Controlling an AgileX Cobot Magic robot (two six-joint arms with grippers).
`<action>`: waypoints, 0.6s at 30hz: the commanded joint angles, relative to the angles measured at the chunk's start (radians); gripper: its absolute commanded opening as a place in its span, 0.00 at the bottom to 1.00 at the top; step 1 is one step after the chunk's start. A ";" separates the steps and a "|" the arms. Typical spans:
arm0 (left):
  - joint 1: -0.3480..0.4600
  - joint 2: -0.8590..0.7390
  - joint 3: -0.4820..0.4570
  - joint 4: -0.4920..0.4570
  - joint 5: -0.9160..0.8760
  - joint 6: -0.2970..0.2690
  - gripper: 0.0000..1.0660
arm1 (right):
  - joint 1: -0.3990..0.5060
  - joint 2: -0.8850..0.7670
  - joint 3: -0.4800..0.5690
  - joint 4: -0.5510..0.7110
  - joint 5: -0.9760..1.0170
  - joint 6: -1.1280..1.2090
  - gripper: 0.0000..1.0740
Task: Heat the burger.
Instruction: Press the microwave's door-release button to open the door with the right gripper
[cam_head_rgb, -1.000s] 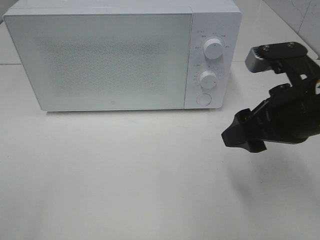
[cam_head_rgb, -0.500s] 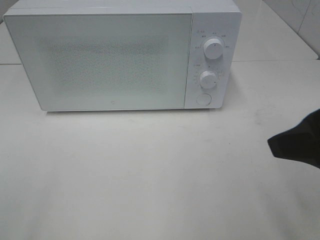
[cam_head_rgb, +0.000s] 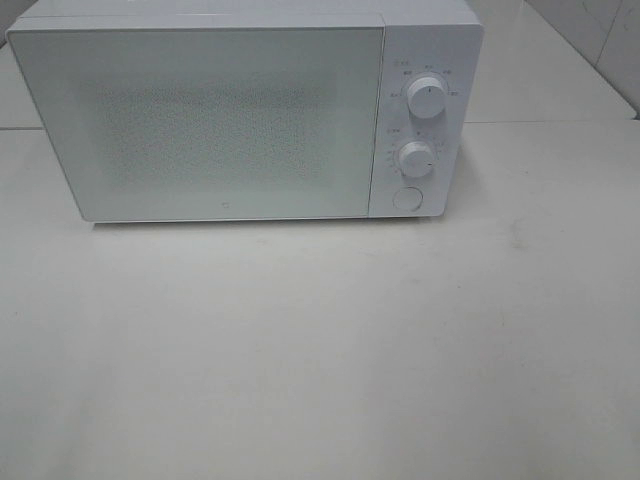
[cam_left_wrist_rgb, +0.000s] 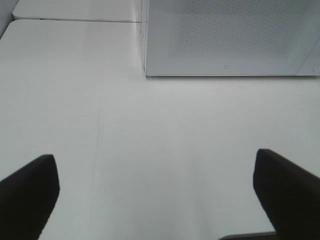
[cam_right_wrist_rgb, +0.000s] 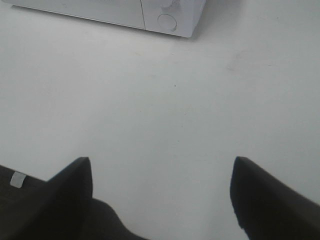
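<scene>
**Hanging released: left claw (cam_left_wrist_rgb: 155, 157) and right claw (cam_right_wrist_rgb: 161, 162) before a shut microwave (cam_head_rgb: 240, 120)**

Spreading the left claw's dark fingers (cam_left_wrist_rgb: 30, 190) wide, grasping nothing, above the white worktop (cam_left_wrist_rgb: 150, 125) and facing the microwave's door. Holding the right claw equally wide, also grasping nothing, near the front corner with the round button (cam_right_wrist_rgb: 167, 21). Showing two knobs (cam_head_rgb: 426, 97) above that button in the high view. Not showing the burger in any view; not being able to tell its place.

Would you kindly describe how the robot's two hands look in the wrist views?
Only finger ends show. The left hand has two matte black, blunt, wedge-like fingers. The right hand looks alike, black, with a small pale grey tag near one finger's base.
</scene>
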 joint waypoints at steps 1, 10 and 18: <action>0.001 -0.016 0.004 -0.005 0.003 -0.005 0.92 | -0.024 -0.069 0.027 -0.025 0.025 0.013 0.70; 0.001 -0.016 0.004 -0.005 0.003 -0.005 0.92 | -0.080 -0.263 0.096 -0.071 0.038 0.057 0.70; 0.001 -0.016 0.004 -0.005 0.003 -0.005 0.92 | -0.080 -0.384 0.096 -0.072 0.038 0.058 0.70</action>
